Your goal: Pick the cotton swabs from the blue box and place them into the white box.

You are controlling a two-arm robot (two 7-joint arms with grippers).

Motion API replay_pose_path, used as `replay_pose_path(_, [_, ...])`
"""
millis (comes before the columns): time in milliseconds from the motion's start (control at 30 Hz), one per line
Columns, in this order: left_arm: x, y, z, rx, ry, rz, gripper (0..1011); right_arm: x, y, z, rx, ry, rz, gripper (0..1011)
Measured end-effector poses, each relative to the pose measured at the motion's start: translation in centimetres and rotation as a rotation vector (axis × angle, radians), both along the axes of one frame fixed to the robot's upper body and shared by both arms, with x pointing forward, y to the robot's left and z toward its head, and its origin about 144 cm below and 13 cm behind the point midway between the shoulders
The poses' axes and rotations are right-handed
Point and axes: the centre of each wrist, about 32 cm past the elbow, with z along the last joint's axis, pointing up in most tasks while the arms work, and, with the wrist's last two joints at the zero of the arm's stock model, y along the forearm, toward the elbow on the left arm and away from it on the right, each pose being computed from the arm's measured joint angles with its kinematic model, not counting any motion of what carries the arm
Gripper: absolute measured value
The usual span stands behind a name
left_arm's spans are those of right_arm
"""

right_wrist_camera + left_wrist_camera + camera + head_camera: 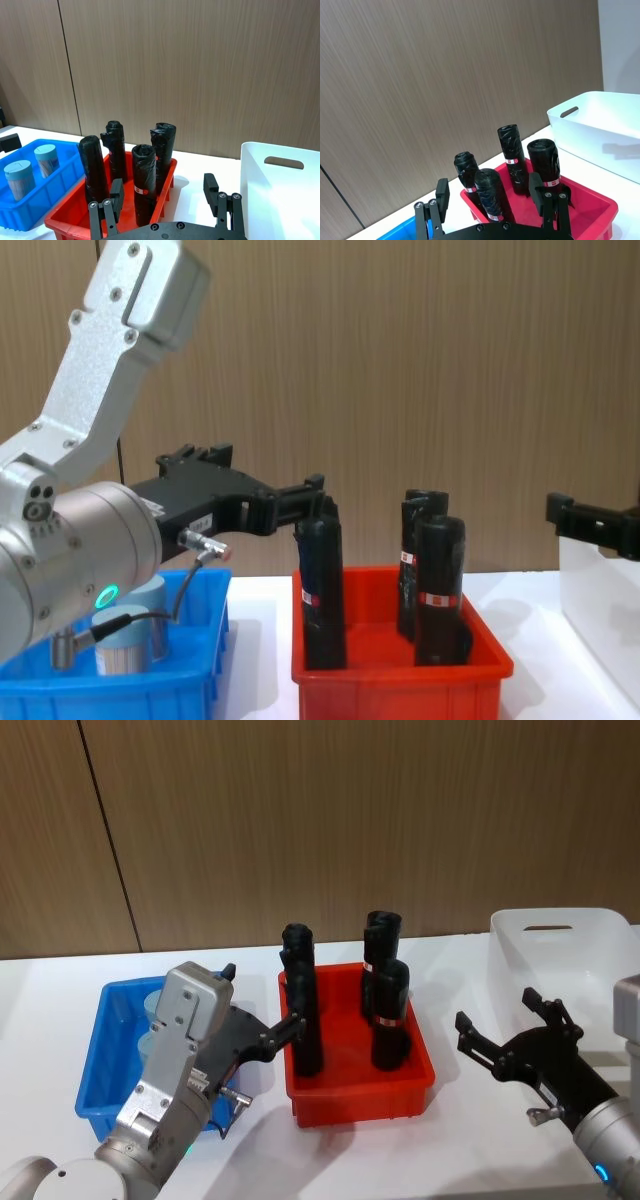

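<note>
Cotton swabs (47, 159): right wrist view, we count two jars upright in blue box (25, 215).
Head view: left gripper (262, 995) at blue box's edge beside red bin (360, 1105), fingers wide, empty. Right gripper (495, 1010) near white box (600, 952), above surface (465, 1120), fingers wide, empty.
Chest view: we see two jars in blue box under left arm.

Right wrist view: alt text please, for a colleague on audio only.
The right claw hangs open in the foreground, the red bin of four upright black cylinders ahead of it and the white box beside that bin. On the bin's other side, two jars of cotton swabs stand in the blue box.
</note>
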Motion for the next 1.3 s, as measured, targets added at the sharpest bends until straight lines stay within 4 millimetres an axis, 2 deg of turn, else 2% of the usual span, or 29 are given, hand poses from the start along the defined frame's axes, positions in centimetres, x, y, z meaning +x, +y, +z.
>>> replay_pose_path(1300, [0.0, 0.0, 0.0, 0.0, 0.0, 0.0, 1004, 0.0, 0.0, 0.0, 0.0, 0.0, 0.0, 1002])
